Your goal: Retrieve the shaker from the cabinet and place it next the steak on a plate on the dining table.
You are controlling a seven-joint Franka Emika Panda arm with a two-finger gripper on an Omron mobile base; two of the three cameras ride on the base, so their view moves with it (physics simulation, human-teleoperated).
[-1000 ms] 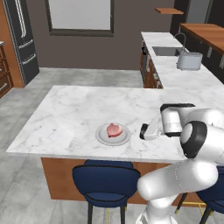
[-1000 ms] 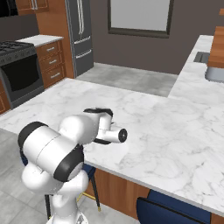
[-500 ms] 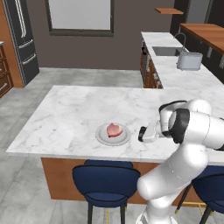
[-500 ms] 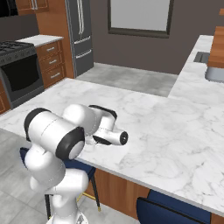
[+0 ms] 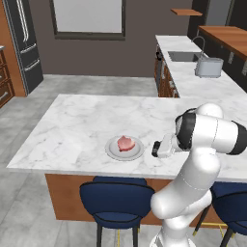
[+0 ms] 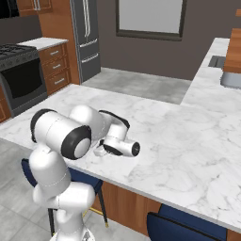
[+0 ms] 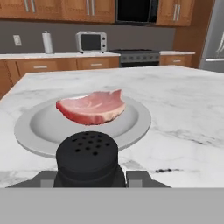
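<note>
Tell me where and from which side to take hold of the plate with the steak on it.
Grip the plate by its raised rim, at the bare edge facing the stools, coming in low and level from that side. It is shallow and lies flat on the table, so only the rim offers a lip. The steak sits mid-plate, clear of that edge. The pincer is shut on the shaker.

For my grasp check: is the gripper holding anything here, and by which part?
Yes: the gripper holds the shaker by its lower body, perforated top facing up.
</note>
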